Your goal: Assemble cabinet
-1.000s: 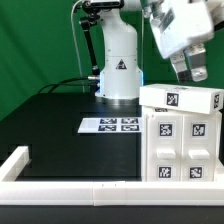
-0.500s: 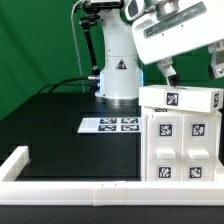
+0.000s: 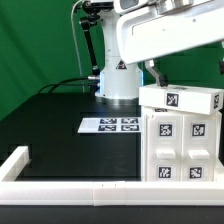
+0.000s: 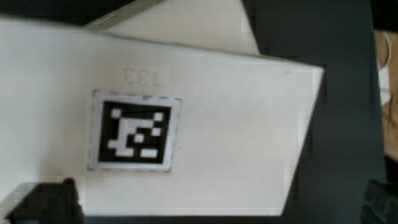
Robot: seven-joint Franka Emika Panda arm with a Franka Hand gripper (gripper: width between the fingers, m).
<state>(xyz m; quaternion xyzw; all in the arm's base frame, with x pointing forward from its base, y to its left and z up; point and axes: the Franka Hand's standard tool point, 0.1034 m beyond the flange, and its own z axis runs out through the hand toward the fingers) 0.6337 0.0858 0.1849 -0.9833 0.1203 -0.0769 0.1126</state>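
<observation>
One white plastic boxy cabinet (image 3: pixel 181 138) with black-and-white tags stands on the black surface (image 3: pixel 60 125). The hand (image 3: pixel 155 72) hovers behind its top; its fingers are spread. It should descend slowly, centred over the top panel's edge.

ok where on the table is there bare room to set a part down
The widest bare patch is the black table, between the marker board and the white border rail. The exterior view's right is crowded: the cabinet fills it, with the gripper above.

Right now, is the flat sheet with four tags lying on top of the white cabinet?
No, the marker board lies flat on the black table, apart from the cabinet, toward the exterior view's left.
</observation>
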